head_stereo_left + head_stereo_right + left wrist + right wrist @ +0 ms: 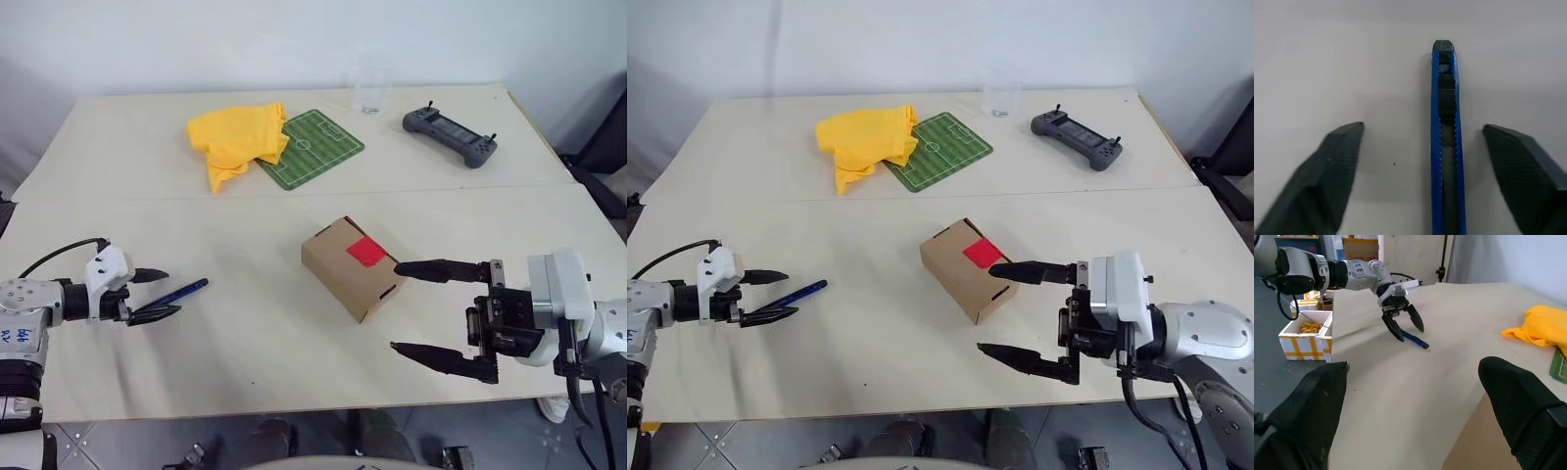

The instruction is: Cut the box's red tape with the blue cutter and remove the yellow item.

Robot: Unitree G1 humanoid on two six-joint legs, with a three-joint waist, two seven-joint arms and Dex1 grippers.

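**Two open grippers, cutter not yet gripped**

Both sets of fingers are spread and nothing is held. The left gripper is set low over the table with its fingers straddling the near end of the blue cutter; in the left wrist view the cutter is seen lying flat between the two fingers, nearer one of them and touched by neither. This placement is judged to be a line-up for the pick. The right gripper is held level beside the box, its upper finger near the box's corner, apparently waiting to steady it. The red tape sits on the closed lid.

The yellow item cannot be seen and is presumably shut inside the box. A yellow cloth lies well apart at the far side. Whether the cutter's blade is extended cannot be told.
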